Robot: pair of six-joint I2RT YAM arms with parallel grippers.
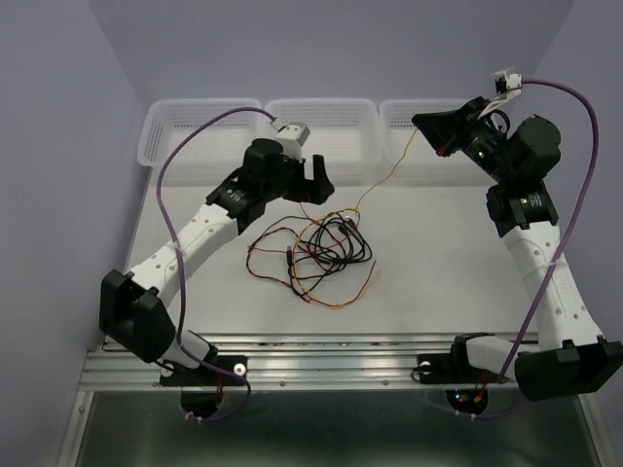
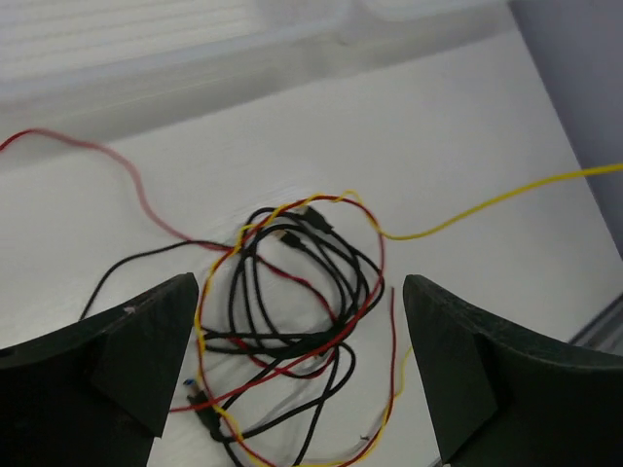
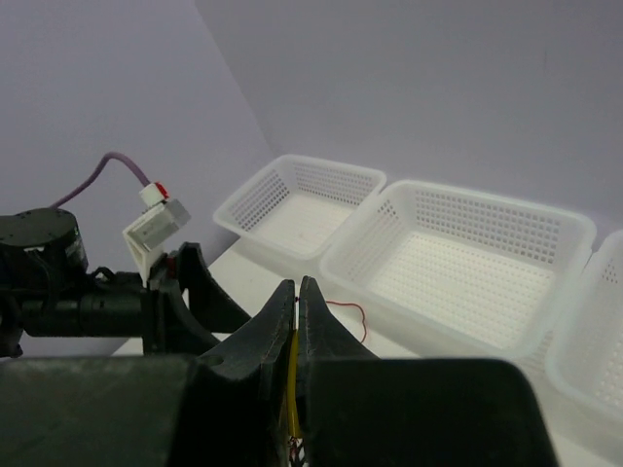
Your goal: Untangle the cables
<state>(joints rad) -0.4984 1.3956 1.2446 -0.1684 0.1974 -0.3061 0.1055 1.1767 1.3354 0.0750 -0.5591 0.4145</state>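
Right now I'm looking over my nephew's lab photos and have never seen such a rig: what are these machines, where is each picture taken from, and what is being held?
These are two robot arms bolted at the near edge of a white table. One picture looks down from above; the other two come from small cameras on each arm's wrist.

On the table lies a tangle of three thin wires: a yellow cable, a red cable and a black cable. At the far edge stand three white baskets.

The right tool is shut on the yellow cable, lifting one end out of the heap. The left tool hangs open above the tangle, holding nothing.
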